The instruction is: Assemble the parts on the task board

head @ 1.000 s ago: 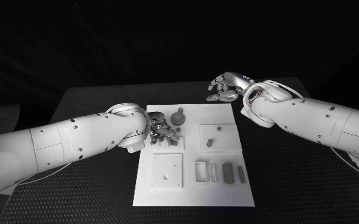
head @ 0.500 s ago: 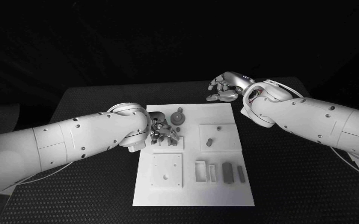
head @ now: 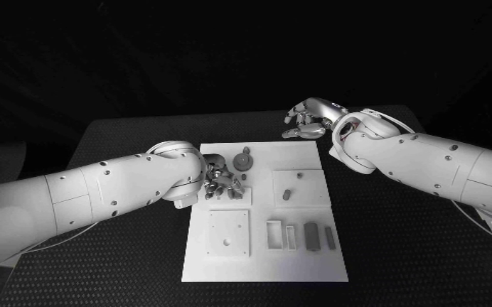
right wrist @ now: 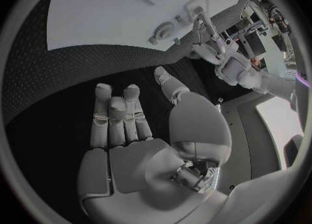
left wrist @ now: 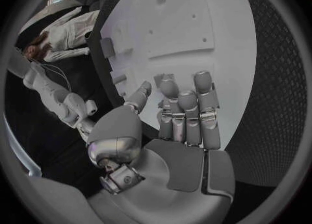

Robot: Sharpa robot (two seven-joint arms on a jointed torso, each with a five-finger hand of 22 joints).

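1. White task board (head: 308, 264) lying flat in the middle of the black table (head: 123, 143), its long side running away from the robot.
2. Round grey part (head: 245, 160) with a short stem, on the far half of the board, just beside the left hand.
3. Square raised plate (head: 299, 188) on the board's right half; a small grey part (head: 288, 195) stands in it.
4. Second square plate (head: 230, 234) on the near-left of the board, with a small hole in its face.
5. Row of narrow slots at the near-right: a pale open frame (head: 276, 235), and beside it two slim grey parts (head: 311, 236) resting on the board.
6. Left hand (head: 220, 176) over the board's left edge, fingers bent down above the surface; the left wrist view (left wrist: 185, 117) shows them held straight and close together, grasping nothing.
7. Right hand (head: 311, 119) above the table just beyond the board's far right corner, fingers loosely curled and apart, empty; palm seen in the right wrist view (right wrist: 130, 146).
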